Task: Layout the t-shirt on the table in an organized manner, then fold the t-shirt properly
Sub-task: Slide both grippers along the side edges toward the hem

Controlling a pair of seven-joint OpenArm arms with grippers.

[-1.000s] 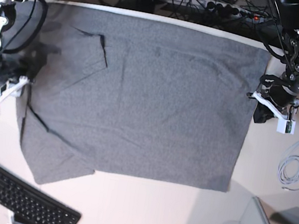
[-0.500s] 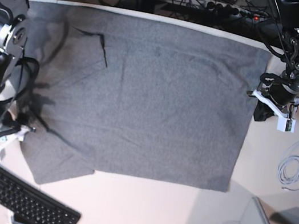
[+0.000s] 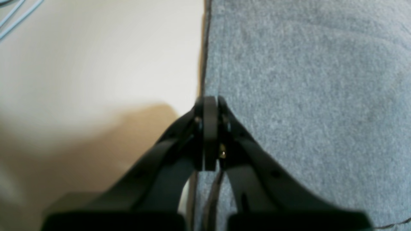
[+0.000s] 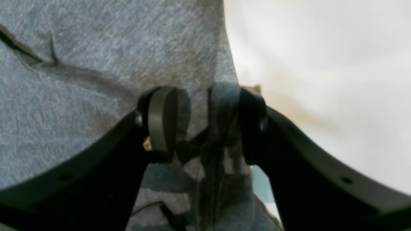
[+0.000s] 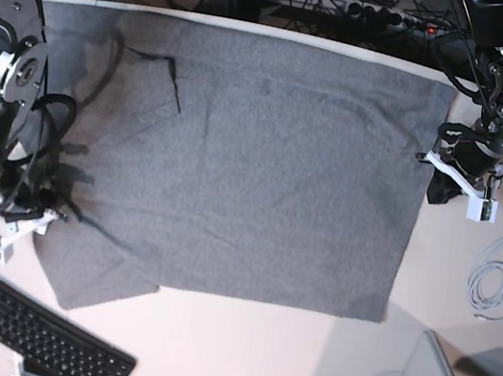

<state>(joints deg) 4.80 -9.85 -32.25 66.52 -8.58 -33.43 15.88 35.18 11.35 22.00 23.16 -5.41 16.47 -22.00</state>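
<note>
T-shirt [image 5: 237, 161], heather grey, lies spread flat over the white table [image 5: 259, 365], filling most of it, with one sleeve angling toward the near left corner beside a black keyboard [image 5: 18, 322]. Right gripper [image 4: 199, 125] sits at the shirt's left edge, jaws spread with a fold of grey cloth between them. Left gripper [image 3: 210, 128] rests at the right hem, jaws pressed together.

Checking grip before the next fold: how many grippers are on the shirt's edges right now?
2. The left gripper sits shut at the t-shirt's hem edge; the right gripper straddles the sleeve-side edge, jaws apart with fabric between them.
</note>
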